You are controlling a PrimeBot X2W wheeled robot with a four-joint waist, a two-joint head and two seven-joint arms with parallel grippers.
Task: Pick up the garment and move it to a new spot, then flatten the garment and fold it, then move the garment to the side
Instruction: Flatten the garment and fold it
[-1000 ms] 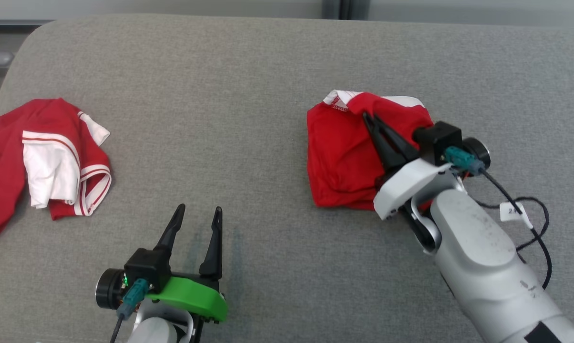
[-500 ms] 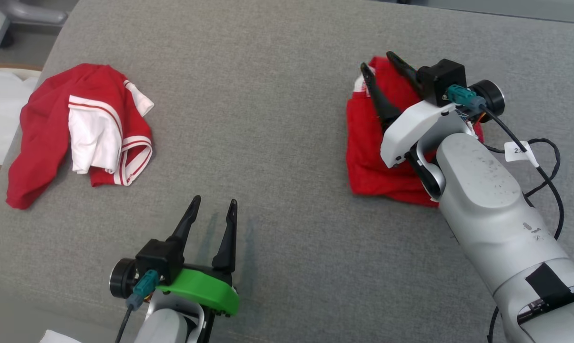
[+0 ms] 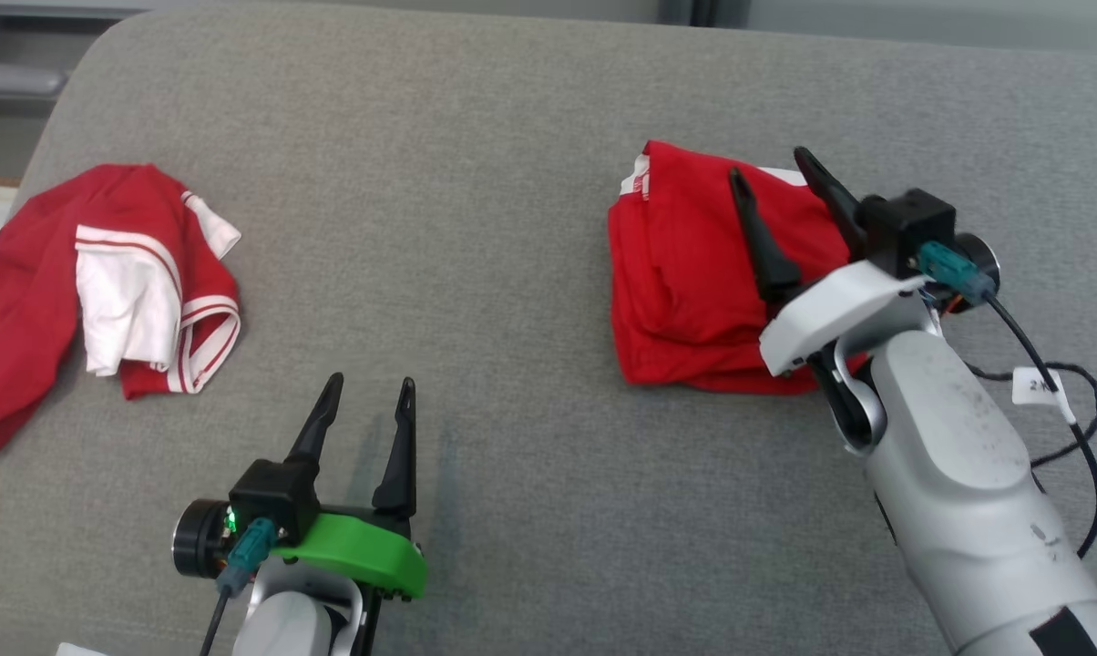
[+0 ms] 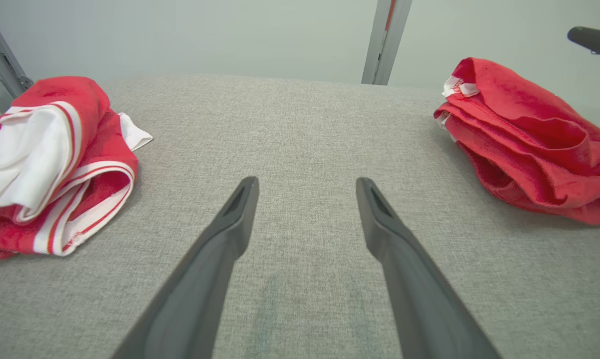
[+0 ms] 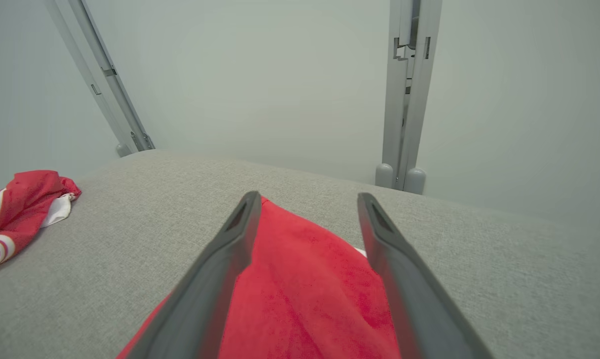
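Both the left gripper (image 3: 371, 383) and right gripper (image 3: 770, 164) are seen with jaws open and empty, the folded red garment (image 3: 685, 273) laid well right of the crumpled red-and-white garment (image 3: 102, 292), so the task is judged nearly done.

Garment (image 3: 685, 282) soft matt cloth (stitched hems); upholstery (image 3: 476, 182) coarse grey weave; right end effector (image 3: 769, 164) matt dark plastic.

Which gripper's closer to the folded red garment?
Right. The right gripper is open directly over the folded red garment; the left gripper sits well off to its left, over the grey cushion.
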